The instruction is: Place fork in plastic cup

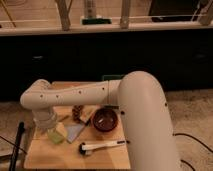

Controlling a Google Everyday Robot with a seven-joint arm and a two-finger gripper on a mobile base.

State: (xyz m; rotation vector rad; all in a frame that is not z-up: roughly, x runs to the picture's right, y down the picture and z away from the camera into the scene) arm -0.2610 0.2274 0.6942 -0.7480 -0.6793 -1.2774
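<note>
The plastic cup [56, 135], a small yellow-green translucent thing, is at the left of the wooden table [50, 157], and I cannot tell whether it is upright. My gripper [48, 127] hangs down from the white arm's wrist above the cup, partly hiding it. A long white-handled utensil with a dark end, which I take for the fork [102, 146], lies flat near the table's front edge, well right of the gripper and apart from it.
A dark brown round bowl [105, 120] stands mid-table. A grey-blue flat piece [75, 131] and a small brown stack [77, 113] lie between bowl and cup. My arm's thick white link [145, 120] covers the table's right side. A dark counter runs behind.
</note>
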